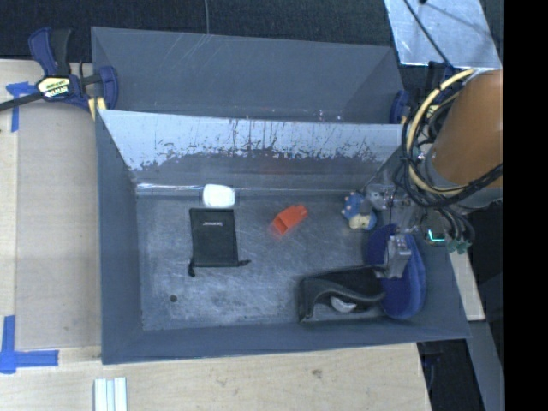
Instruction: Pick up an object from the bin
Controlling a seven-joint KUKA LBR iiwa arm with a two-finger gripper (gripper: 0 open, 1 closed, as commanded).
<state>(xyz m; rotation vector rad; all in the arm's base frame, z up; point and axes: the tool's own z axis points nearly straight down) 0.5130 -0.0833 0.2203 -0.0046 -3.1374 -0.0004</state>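
My gripper (396,252) hangs low at the bin's right side, right over a dark blue rounded thing (408,291) that lies against the right wall near the front corner. Whether it touches that thing I cannot tell. A black curved thing with a grey patch (336,296) lies just left of the blue one, along the front wall. A small blue and yellow toy (356,211) sits a little behind and left of the gripper.
Further left on the bin floor lie a small orange piece (289,219), a flat black rectangular pouch (213,236) and a small white block (218,196) by the back wall. The arm's orange cover and cables overhang the right rim.
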